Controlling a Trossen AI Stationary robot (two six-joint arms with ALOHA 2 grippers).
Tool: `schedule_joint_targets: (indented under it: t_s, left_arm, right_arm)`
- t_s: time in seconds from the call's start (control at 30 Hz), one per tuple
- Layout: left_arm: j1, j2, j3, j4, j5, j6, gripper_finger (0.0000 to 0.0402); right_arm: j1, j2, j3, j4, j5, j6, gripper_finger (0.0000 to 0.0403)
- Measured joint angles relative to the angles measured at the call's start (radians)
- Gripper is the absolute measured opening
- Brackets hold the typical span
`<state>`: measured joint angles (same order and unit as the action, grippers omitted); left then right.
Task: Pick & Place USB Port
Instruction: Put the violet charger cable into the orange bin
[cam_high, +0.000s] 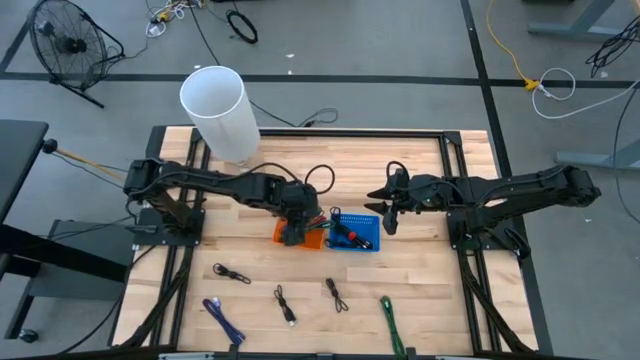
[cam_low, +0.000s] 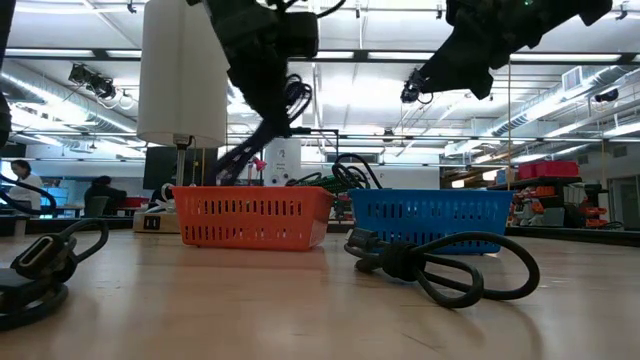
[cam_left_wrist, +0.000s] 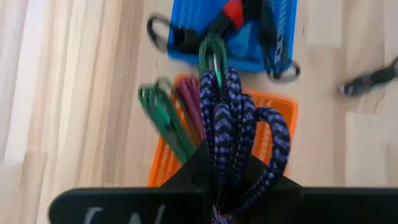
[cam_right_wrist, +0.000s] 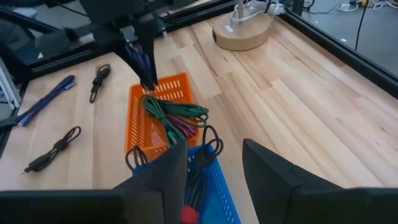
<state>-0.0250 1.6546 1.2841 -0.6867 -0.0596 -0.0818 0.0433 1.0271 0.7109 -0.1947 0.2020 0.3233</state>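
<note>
Nearest the front edge of the desk (cam_high: 420, 270), along the bottom of the high view, loose cables lie in a row: a blue-purple cord (cam_high: 224, 320) at the lower left, three black cables (cam_high: 285, 303) in the middle, and a green cord (cam_high: 390, 321) toward the lower right. In the low view a coiled black cable (cam_low: 440, 262) fills the foreground, lying on the wood.

Behind these, at the centre of the frame, an orange basket (cam_high: 283, 232) and a blue basket (cam_high: 357, 231) stand side by side, touching or nearly so. Green and maroon cords (cam_right_wrist: 175, 117) lie in the orange basket; black cables with a red part (cam_high: 352, 234) lie in the blue one.

The left gripper (cam_high: 293, 226) hangs over the orange basket, its jaws clamped on a purple-and-black braided cord (cam_left_wrist: 235, 134) that dangles above the basket. The right gripper (cam_high: 389, 212) hovers just above and right of the blue basket, its jaws apart and holding nothing.

Farther back, at the upper left of the desk, stands a white cylinder (cam_high: 219, 110).
</note>
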Motion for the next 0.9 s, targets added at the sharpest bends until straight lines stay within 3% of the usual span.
schedule_joint_targets:
  t_s: [0.3, 0.9]
  left_arm:
    - [0.0, 0.063, 0.001, 0.004, -0.015, -0.001, 0.002]
    - [0.0, 0.076, 0.001, 0.025, -0.042, -0.041, 0.0052]
  right_arm:
    - [0.0, 0.0, 0.0, 0.005, -0.002, -0.014, 0.0155]
    - [0.0, 0.0, 0.0, 0.001, -0.001, -0.018, 0.0155]
